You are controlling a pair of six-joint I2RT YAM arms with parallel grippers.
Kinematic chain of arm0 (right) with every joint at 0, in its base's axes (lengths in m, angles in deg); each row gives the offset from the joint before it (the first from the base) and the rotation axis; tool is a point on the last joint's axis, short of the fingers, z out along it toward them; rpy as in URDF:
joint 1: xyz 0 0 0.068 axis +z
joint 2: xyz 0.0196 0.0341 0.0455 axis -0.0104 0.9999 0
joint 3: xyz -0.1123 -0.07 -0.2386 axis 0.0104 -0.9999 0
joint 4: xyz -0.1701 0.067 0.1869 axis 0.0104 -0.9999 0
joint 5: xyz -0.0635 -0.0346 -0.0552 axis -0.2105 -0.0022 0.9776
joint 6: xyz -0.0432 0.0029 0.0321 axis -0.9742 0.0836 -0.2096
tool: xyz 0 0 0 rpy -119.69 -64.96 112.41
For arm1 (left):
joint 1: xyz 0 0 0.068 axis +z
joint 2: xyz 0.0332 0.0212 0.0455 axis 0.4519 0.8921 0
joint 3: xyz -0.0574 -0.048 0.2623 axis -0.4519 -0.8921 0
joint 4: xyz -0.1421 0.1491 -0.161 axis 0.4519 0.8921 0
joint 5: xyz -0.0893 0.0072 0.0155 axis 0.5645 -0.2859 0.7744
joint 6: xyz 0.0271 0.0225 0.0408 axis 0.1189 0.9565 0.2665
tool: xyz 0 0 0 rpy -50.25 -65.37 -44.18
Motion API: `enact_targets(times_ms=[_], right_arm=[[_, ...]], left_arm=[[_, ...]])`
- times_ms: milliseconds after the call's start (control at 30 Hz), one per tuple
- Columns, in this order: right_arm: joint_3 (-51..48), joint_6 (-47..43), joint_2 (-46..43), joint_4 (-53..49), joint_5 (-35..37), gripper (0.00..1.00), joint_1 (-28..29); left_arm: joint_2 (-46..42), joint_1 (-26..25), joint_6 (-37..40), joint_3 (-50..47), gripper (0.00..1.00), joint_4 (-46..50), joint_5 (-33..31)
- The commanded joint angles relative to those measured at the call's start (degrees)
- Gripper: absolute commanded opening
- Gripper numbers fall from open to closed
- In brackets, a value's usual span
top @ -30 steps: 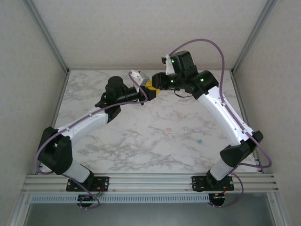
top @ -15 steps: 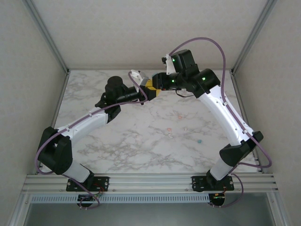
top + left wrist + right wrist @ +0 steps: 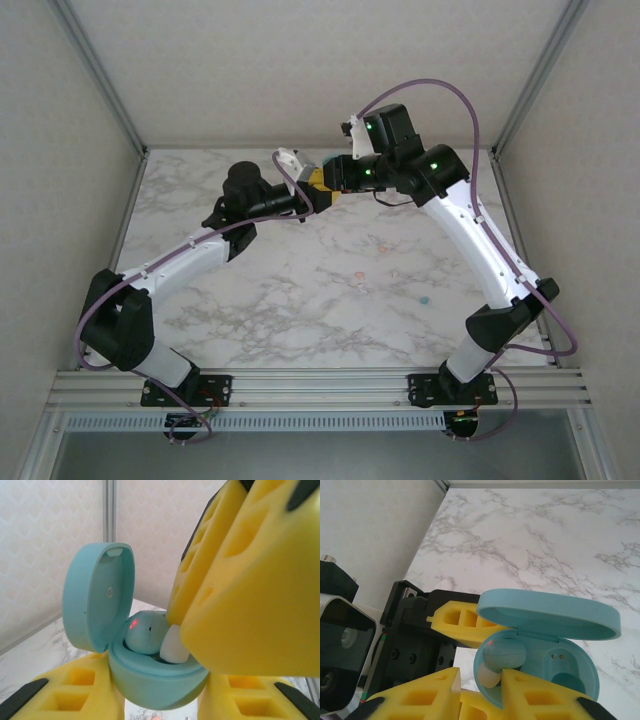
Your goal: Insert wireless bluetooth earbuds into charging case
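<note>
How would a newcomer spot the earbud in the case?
At the far middle of the marble table, where both arms meet, the left gripper holds an open teal case. The earbud sits inside by the right gripper: teal, white tip, red light, beside an empty socket.

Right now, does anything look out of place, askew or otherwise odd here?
Tiny loose pieces lie scattered on the table, away from the open case. The earbud in it looks not fully seated, whitish tip sticking out.
</note>
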Motion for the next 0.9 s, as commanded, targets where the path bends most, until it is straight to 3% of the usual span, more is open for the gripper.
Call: enact_targets(times_ms=[0,567,867], right_arm=[[0.93,-0.78,0.68,-2.94,-1.65,0.27,0.47],[6.79,2.02,1.57,-5.93,4.20,0.42,0.38],[18.91,6.29,8.14,-13.23,5.17,0.41,0.40]], left_arm=[[-0.89,0.30,-0.67,2.13,0.19,-3.72,0.78],[-0.85,0.30,-1.07,0.77,0.19,-6.03,-0.15],[-0.47,0.01,0.48,-0.49,0.19,-6.84,-1.10]])
